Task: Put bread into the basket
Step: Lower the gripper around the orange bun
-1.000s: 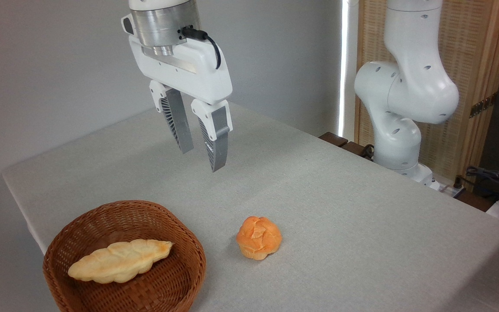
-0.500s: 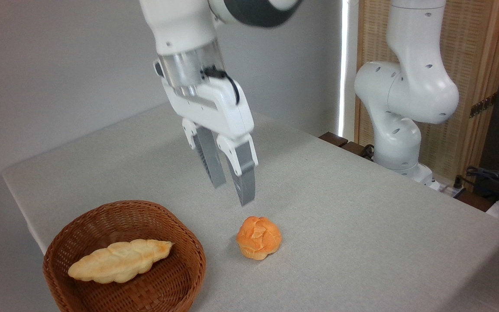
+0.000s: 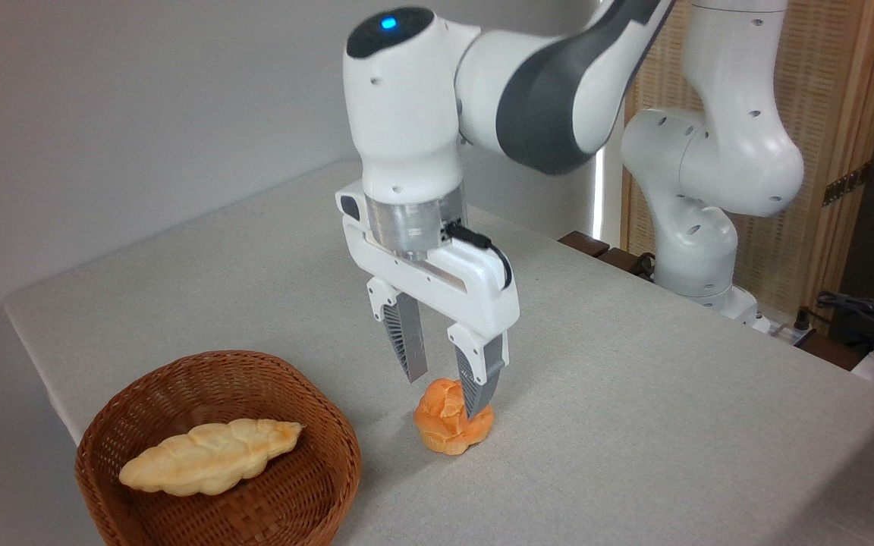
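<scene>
A wicker basket (image 3: 217, 447) at the tabletop's (image 3: 634, 394) front left corner holds one long braided loaf (image 3: 209, 456).
The hand (image 3: 446, 396), fingers spread, straddles the bread (image 3: 448, 428) lying just right of the basket; contact unclear.

Bread (image 3: 448, 430): orange-golden, paler cracks across knotted top.
Basket (image 3: 315, 485): brown, woven wicker pattern, darker at rim.
Braided loaf (image 3: 209, 457): pale yellow, browner at tips, plaited ridges.
Gripper (image 3: 444, 394): white body, grey ribbed fingers (image 3: 409, 349), black cable at wrist, bare metal ring above.
Arm (image 3: 482, 98): glossy white shells, dark grey joint band, blue light on black cap.
Table (image 3: 634, 379): light grey cloth, fine plain weave.
Wall (image 3: 103, 114): plain grey-white.
Screen (image 3: 847, 114): tan woven panel, light wood frame.
</scene>
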Controlling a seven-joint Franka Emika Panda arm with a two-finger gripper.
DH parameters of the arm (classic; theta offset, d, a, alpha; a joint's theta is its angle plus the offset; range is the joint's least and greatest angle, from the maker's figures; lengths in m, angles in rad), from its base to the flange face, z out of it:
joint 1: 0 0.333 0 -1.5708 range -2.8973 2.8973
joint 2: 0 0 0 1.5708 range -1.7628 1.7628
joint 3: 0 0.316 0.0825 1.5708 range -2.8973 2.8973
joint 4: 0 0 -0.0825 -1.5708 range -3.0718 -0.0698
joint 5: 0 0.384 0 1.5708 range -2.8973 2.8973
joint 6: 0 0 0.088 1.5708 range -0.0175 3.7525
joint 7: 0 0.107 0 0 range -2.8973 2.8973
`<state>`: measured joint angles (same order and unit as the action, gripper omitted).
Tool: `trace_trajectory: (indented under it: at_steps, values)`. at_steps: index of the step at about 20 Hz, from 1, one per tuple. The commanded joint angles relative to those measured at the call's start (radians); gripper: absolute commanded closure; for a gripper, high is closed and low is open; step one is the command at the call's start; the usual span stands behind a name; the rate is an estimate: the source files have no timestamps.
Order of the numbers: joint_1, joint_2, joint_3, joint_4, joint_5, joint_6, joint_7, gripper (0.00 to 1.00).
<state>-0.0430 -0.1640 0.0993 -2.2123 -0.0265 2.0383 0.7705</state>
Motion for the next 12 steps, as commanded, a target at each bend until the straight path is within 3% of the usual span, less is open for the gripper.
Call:
trace_trajectory:
  at_steps: [1,7,10,12]
  values:
    - [-0.005,-0.019,0.005,-0.058,-0.030,0.043,0.000,0.00]
    - [-0.008,-0.005,0.005,-0.086,-0.029,0.088,0.003,0.01]
    - [-0.008,0.001,0.003,-0.090,-0.029,0.100,0.009,0.18]
    - [-0.008,0.011,0.003,-0.089,-0.023,0.102,0.012,0.40]
